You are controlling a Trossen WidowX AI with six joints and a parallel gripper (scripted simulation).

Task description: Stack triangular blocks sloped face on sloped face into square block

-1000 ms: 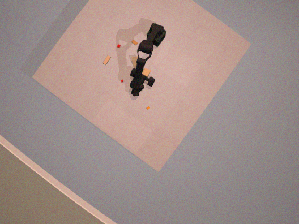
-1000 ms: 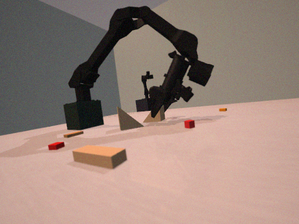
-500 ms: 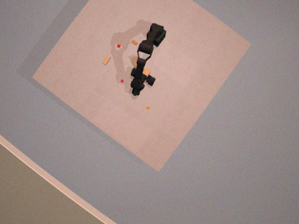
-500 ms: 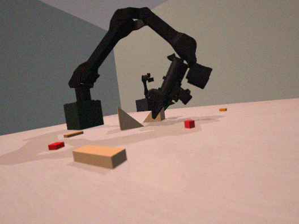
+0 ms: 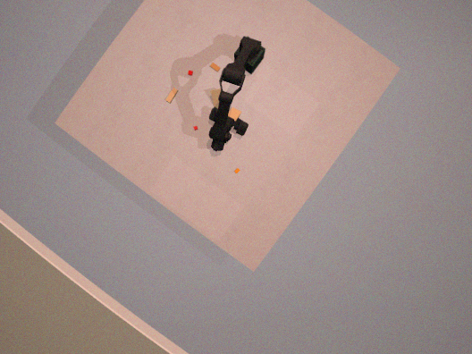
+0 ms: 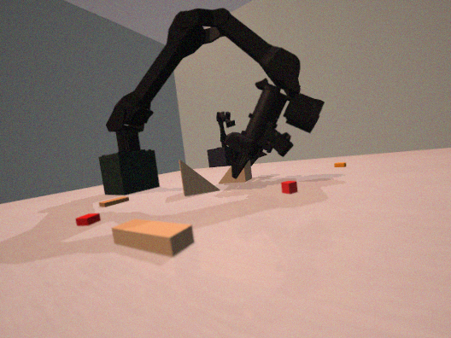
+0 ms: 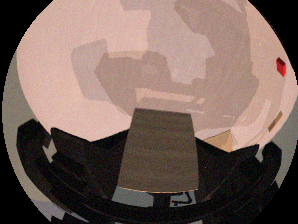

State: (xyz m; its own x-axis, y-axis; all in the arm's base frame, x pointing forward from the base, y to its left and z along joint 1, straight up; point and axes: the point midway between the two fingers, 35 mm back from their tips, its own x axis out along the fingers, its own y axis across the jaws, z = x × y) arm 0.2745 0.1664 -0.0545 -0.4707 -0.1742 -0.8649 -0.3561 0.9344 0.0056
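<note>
One triangular block (image 5: 234,113) (image 6: 246,172) (image 7: 159,155) stands on the table, its upright wooden face toward the wrist camera. My gripper (image 6: 237,171) (image 7: 159,135) is shut on this block, with a finger on either side; in the top view the arm hides the fingers. The other triangular block (image 5: 216,96) (image 6: 195,182) (image 7: 226,141) stands free on the table, closer to the arm's base, with its triangular end showing in the exterior view. The underside of the held block is hard to see.
A long tan block (image 5: 172,96) (image 6: 145,236) and a smaller tan one (image 5: 214,67) (image 6: 114,201) lie beyond the free triangular block. Two red blocks (image 5: 190,72) (image 5: 195,128) (image 6: 88,219) (image 6: 289,187) lie on that side too. An orange block (image 5: 237,171) (image 6: 340,165) lies farther out.
</note>
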